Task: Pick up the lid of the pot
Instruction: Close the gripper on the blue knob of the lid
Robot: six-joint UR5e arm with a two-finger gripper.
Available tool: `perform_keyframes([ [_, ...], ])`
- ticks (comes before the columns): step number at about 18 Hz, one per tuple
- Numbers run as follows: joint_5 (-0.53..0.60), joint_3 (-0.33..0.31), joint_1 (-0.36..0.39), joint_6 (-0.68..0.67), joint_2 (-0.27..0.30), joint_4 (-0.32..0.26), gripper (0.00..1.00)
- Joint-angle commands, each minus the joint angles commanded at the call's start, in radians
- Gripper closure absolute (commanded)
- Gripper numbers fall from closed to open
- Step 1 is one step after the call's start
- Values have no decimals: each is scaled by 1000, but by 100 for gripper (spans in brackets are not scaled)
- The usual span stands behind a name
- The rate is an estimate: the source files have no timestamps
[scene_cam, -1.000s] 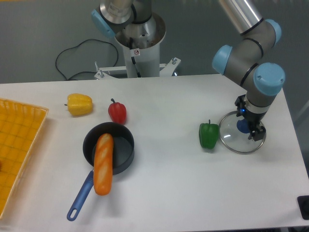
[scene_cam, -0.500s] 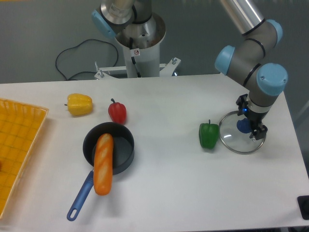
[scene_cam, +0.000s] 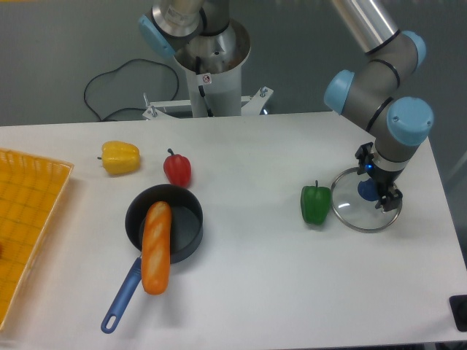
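Beneath your claw [scene_cam: 378, 179]: the pot lid [scene_cam: 356, 214].
You see its blue knob [scene_cam: 367, 191] near the fingertips; they are spread.

Black pan [scene_cam: 187, 226] has blue handle [scene_cam: 122, 300] pointing bottom left. Long orange loaf [scene_cam: 156, 255] lies partly in it, sticking out over near rim. Red pepper [scene_cam: 177, 169] is just behind pan, yellow pepper [scene_cam: 120, 158] farther left. Green pepper [scene_cam: 316, 205] sits right of centre. Black cable [scene_cam: 86, 91] curves at back.
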Motion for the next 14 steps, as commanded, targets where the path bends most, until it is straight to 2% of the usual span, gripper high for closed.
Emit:
perform_keyframes([
  [10, 2, 5, -2, -2, -5, 0, 1],
  [14, 6, 9, -3, 0, -6, 0, 10],
])
